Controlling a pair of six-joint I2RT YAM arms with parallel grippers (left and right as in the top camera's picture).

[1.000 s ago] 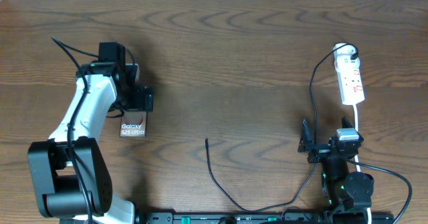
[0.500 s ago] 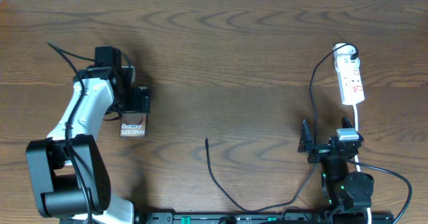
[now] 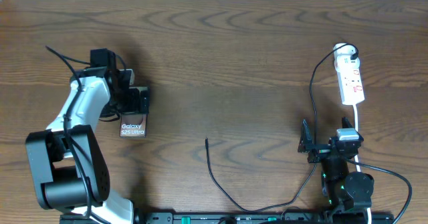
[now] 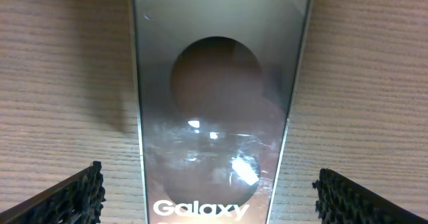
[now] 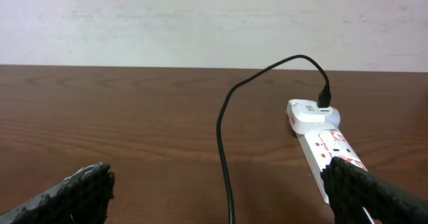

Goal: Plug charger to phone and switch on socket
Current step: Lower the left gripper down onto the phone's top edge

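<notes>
At the bench's [image 3: 234,50] left end I see the phone [image 3: 132,125] lying flat, my left jaws spread wide to either side of it, clear of its edges. Far right, the socket [image 3: 351,80] carries a white adapter [image 5: 309,112] with the charger [image 5: 223,157] plugged into it. The charger's loose plug tip [image 3: 206,141] lies mid-bench. My right jaws gape wide near the front edge.

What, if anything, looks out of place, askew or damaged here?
Nothing stands out. The phone lies flat with no visible cracks. The charger lies in a loose curve, its tip not yet in the phone. The socket sits straight at the right, looking intact.
</notes>
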